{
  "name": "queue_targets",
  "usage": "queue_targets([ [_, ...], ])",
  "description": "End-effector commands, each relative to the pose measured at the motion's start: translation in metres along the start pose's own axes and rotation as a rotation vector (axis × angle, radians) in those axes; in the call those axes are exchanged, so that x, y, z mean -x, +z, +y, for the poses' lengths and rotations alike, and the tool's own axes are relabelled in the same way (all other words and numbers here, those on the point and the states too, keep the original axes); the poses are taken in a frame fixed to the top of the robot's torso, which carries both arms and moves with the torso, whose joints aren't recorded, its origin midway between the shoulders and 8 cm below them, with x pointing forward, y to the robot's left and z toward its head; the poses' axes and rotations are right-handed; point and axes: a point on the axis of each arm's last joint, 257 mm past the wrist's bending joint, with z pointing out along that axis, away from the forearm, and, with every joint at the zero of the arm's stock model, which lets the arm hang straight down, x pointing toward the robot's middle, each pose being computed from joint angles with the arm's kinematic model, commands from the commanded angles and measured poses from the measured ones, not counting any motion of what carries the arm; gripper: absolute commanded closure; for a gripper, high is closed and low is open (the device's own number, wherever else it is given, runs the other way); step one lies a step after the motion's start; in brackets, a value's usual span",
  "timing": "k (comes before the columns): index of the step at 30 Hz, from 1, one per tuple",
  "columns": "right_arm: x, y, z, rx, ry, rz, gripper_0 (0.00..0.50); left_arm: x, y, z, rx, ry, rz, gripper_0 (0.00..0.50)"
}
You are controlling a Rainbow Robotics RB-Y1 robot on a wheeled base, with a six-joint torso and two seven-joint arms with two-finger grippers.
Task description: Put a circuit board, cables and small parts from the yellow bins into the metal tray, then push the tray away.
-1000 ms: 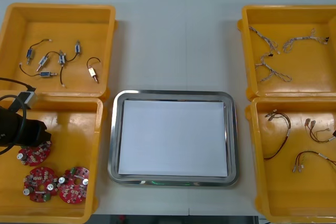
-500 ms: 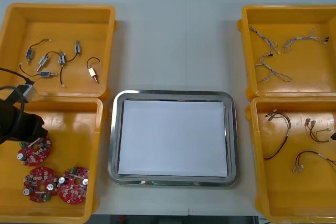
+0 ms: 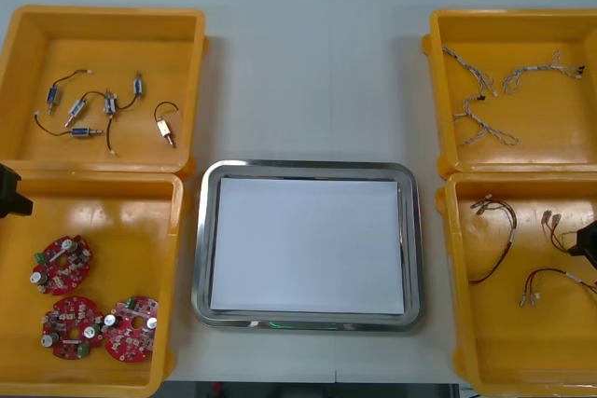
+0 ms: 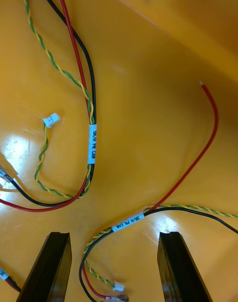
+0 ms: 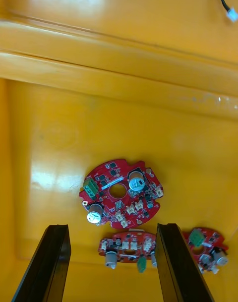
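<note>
Compared with a second ago, the left gripper [image 3: 9, 193] is off the circuit boards and sits at the left edge of the front view, above the wall between the two left yellow bins. The right gripper [image 3: 586, 243] now shows over the near right bin [image 3: 448, 277]. On the worktop [image 3: 317, 72] the metal tray [image 3: 201, 249] lies between the bins, white inside and holding nothing, so the loading looks barely begun. All three circuit boards [image 3: 61, 263] rest in the near left bin [image 3: 173, 277]. In the left wrist view the left fingers [image 5: 52, 262] stand wide with nothing between them, the nearest board [image 5: 120, 193] lying free beyond their tips. The right fingers [image 4: 54, 262] are also wide, straddling a labelled cable [image 4: 128, 221] of black, red and yellow-green strands flat on the bin floor, probably lined up so that closing would catch it. The small metal parts [image 3: 107, 104] sit untouched in the far left bin.
</note>
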Motion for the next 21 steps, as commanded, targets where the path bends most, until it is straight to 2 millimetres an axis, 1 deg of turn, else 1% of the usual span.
queue_targets([
  [1,-0.008,0.010,0.010,0.024,0.051,0.010,0.000,0.015,-0.012,0.004,-0.023,-0.263,-0.068,0.000],
  [4,-0.011,0.015,0.007,0.022,0.061,0.015,0.000,0.017,-0.009,0.013,-0.021,-0.339,-0.089,0.000],
  [6,-0.012,0.020,0.007,0.023,0.063,0.012,0.000,0.014,-0.003,0.020,-0.008,-0.385,-0.096,0.000],
  [8,-0.015,0.026,0.005,0.022,0.067,0.014,0.000,0.007,0.008,0.030,0.012,-0.420,-0.097,0.000],
  [11,-0.017,0.032,0.001,0.018,0.077,0.018,0.000,-0.001,0.022,0.036,0.019,-0.451,-0.101,0.000],
  [17,-0.023,0.038,-0.007,0.000,0.088,0.035,0.000,-0.016,0.041,0.037,-0.003,-0.506,-0.093,0.000],
  [21,-0.025,0.037,-0.011,-0.013,0.086,0.039,0.000,-0.024,0.051,0.037,-0.014,-0.525,-0.093,0.000],
])
